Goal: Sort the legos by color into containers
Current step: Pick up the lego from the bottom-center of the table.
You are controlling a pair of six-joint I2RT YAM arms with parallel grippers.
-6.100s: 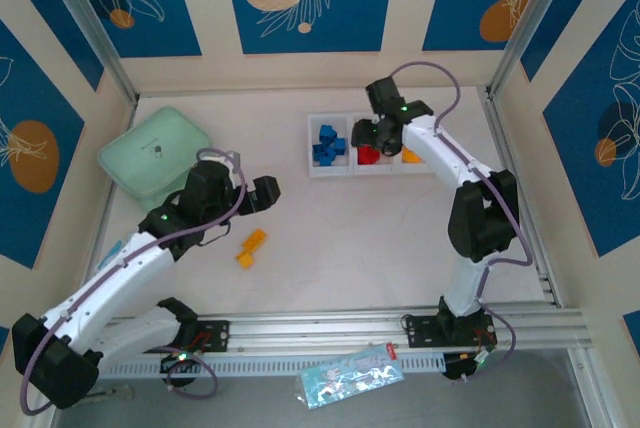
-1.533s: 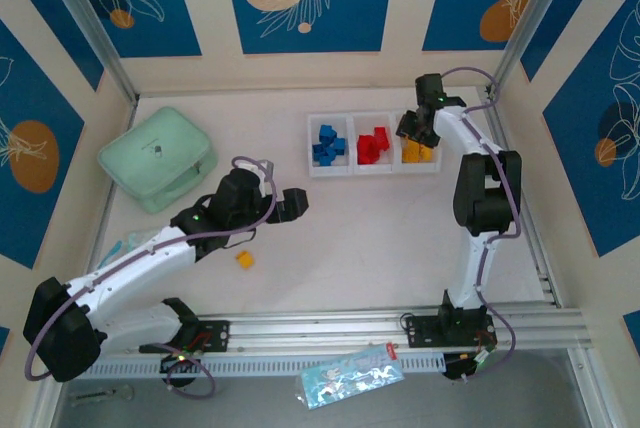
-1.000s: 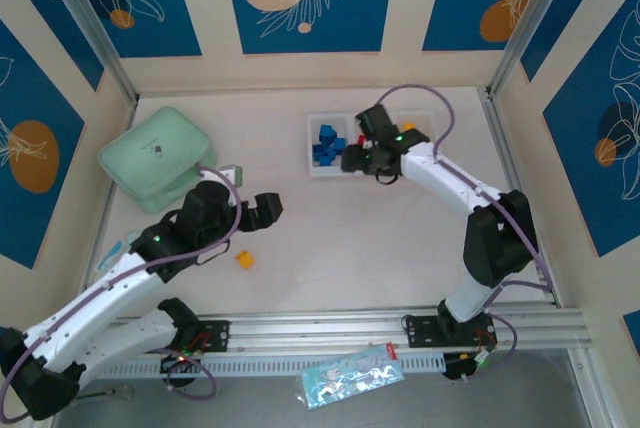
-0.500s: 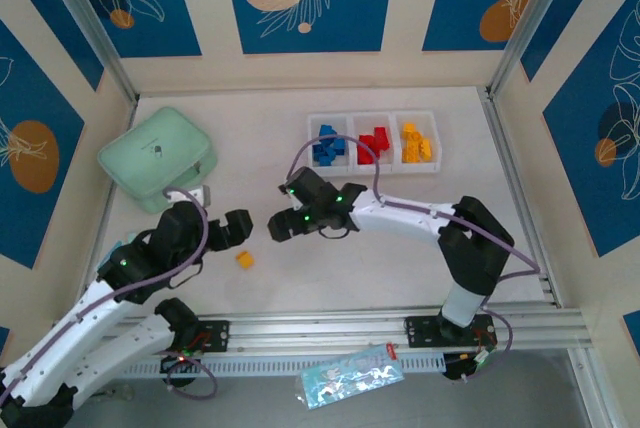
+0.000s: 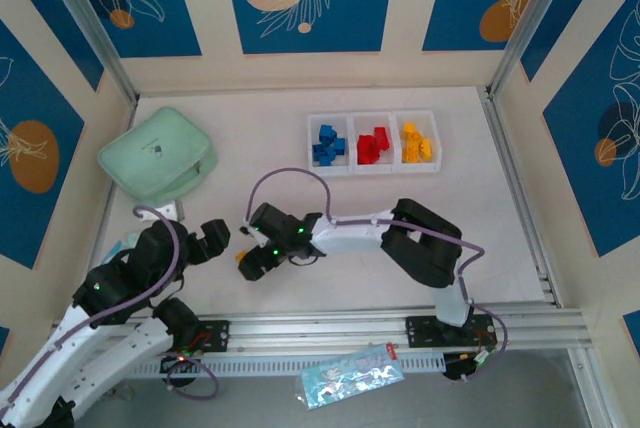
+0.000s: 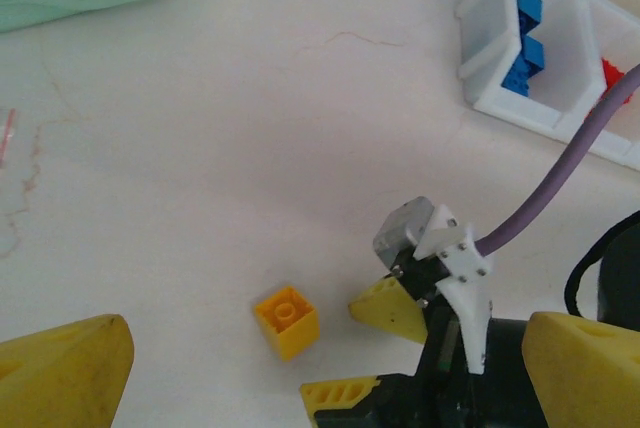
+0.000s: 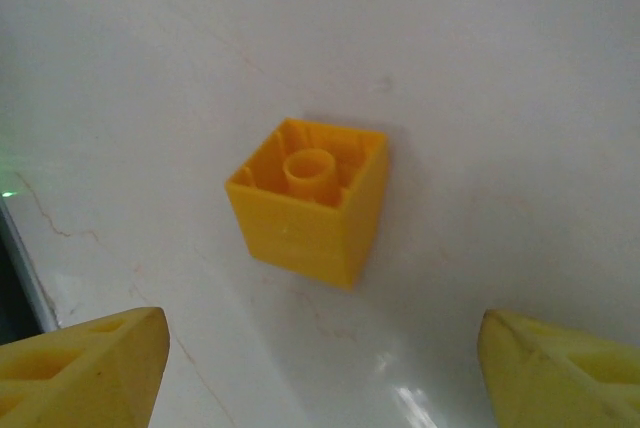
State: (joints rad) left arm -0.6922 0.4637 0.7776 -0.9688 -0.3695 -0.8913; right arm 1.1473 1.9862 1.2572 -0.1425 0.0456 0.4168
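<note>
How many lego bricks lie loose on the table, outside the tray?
1: a yellow-orange brick on the bare table, just ahead of the right pincer, whose fingertips stand open to either side of it. The arms could be hiding others.

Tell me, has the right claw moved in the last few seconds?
Yes. The right gripper left the white tray at the back and swung near-left, over the yellow brick.

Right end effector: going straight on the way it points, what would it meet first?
The right end effector, open, points at the yellow brick on the table; probably that first, though depth is unclear.
</note>
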